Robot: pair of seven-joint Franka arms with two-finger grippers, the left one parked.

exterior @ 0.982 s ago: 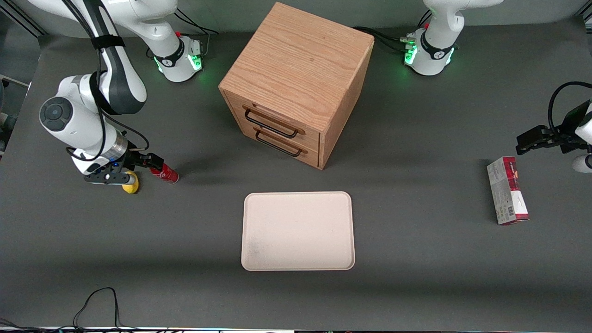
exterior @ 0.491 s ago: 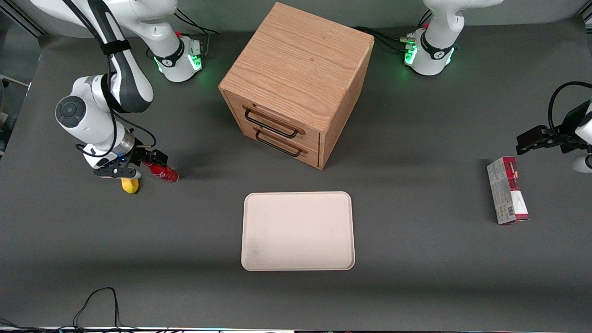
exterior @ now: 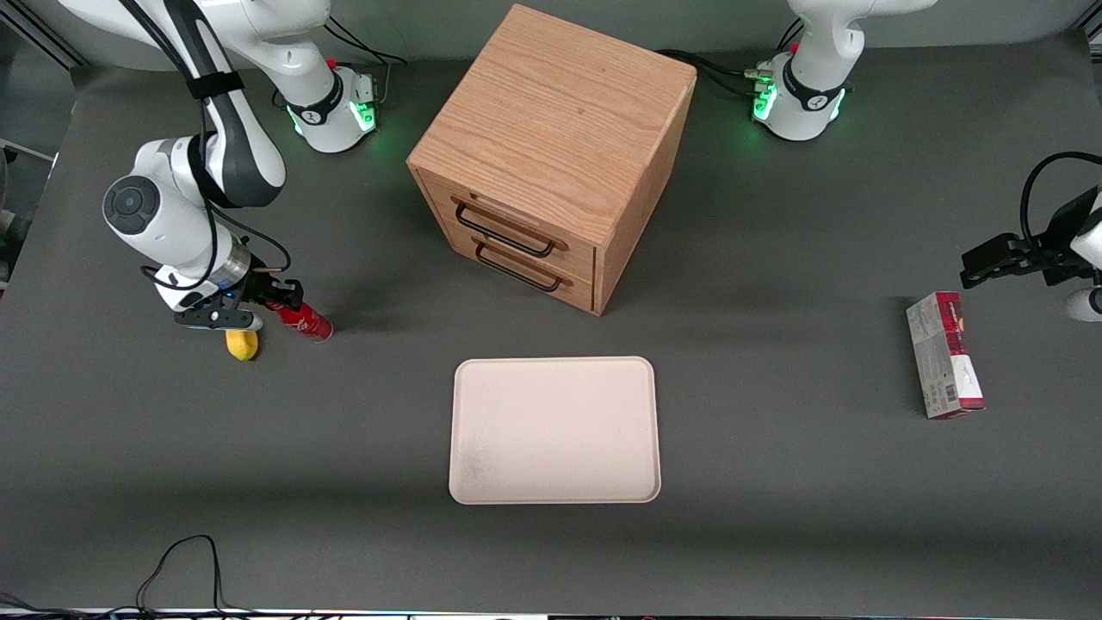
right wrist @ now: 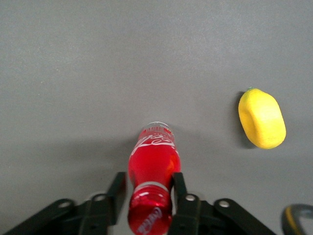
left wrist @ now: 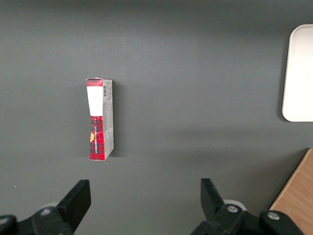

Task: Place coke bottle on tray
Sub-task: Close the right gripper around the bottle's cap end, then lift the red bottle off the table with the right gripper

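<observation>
While the tray (exterior: 555, 430) sits at centre frame, the gripper (exterior: 274, 303) at middle left clamps the upright coke bottle (exterior: 303, 320) near a lemon (exterior: 243, 344).

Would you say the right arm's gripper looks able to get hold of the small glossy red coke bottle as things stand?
Probably yes: the gripper already has its fingers against both sides of the standing coke bottle; the yellow lemon sits apart.

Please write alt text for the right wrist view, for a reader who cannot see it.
The gripper is closed on a red coke bottle that stands on the grey table, one finger on each side. A yellow lemon rests apart from the bottle.
</observation>
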